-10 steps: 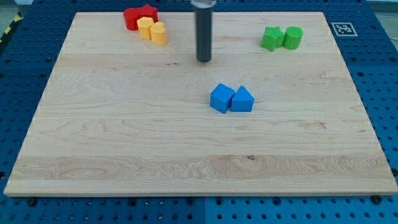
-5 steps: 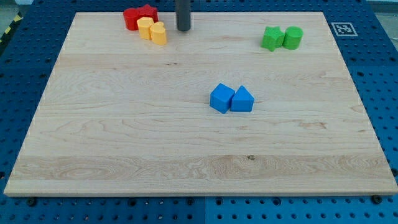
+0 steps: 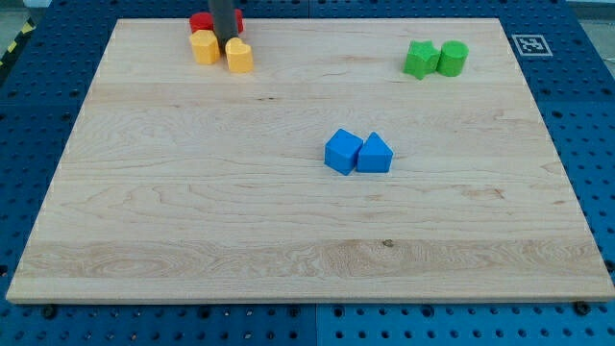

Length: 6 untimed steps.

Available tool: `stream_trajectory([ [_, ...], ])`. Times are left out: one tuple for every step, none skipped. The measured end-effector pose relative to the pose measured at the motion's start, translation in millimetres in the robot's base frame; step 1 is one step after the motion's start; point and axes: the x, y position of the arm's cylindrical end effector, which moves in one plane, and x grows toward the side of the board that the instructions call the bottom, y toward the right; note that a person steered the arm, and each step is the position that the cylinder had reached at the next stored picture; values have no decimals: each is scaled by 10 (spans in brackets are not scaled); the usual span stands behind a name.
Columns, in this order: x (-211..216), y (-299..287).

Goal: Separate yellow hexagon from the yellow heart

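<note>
The yellow hexagon sits at the far left of the counter, with the yellow heart just to its right, a narrow gap showing between them. My tip stands in that gap at its far end, between the two yellow blocks; the rod carries no jaws, so none are spread or pressed together. Behind the rod, red blocks lie at the far edge, partly hidden, their shapes unclear. At the far right a green block touches a green cylinder. Mid-counter, a blue cube touches a blue block. The counter is pale wood on a blue perforated base, with a printed marker at the far right corner.
</note>
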Motion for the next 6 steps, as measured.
stream_trajectory([
  [37,-60],
  [-61,-192],
  [-88,-369],
  [-88,-598],
  [-88,-823],
  [-129,-1066],
])
